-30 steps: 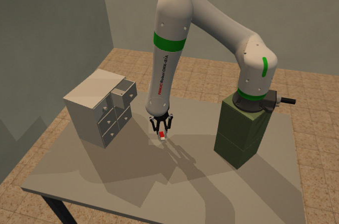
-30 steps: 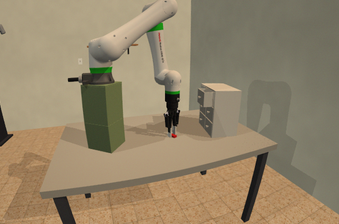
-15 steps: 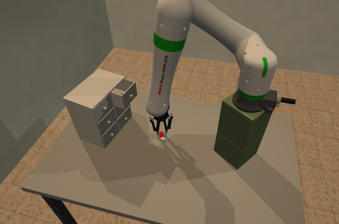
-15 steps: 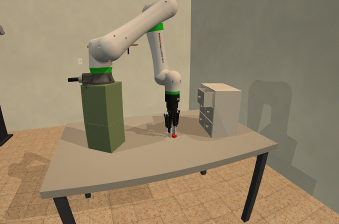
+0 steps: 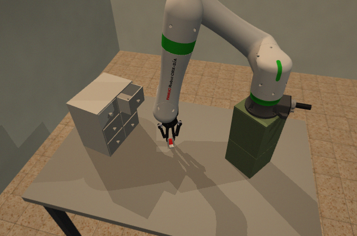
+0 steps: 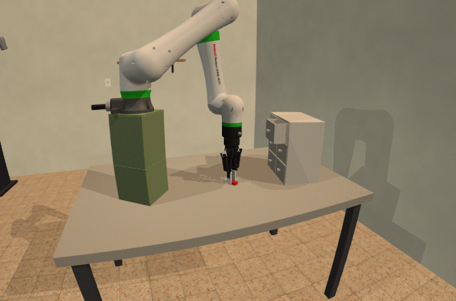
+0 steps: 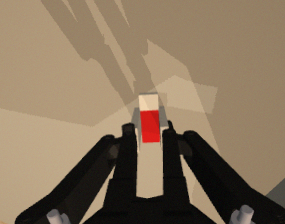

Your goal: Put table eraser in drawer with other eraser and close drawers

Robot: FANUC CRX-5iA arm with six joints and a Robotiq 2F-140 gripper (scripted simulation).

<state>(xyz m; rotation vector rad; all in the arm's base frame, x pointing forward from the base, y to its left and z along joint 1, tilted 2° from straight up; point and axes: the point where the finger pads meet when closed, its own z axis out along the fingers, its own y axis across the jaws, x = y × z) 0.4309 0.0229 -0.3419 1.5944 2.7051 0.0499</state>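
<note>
The eraser point(image 5: 170, 141) point(image 6: 235, 183) point(image 7: 150, 127), red with a white end, lies on the table. My gripper point(image 5: 170, 143) point(image 6: 231, 180) point(image 7: 149, 116) points down, with its pale fingertips at the eraser's two long sides. In the wrist view both pads look flush against it, so the gripper appears shut on the eraser, low at the table top. The pale chest point(image 5: 84, 125) point(image 6: 302, 152) stands upright. Its top drawer point(image 5: 125, 107) point(image 6: 280, 133), on the right in the top view, is pulled partly out. I cannot make out an eraser inside it. The other drawers look pushed in.
The green pedestal point(image 5: 243, 139) point(image 6: 129, 159) carries the arm and stands on the table point(image 5: 145, 222) point(image 6: 200, 227), on the side of the gripper away from the chest. The open drawer sticks out high above the table, towards the gripper's side. Knobs stand out from the drawer fronts.
</note>
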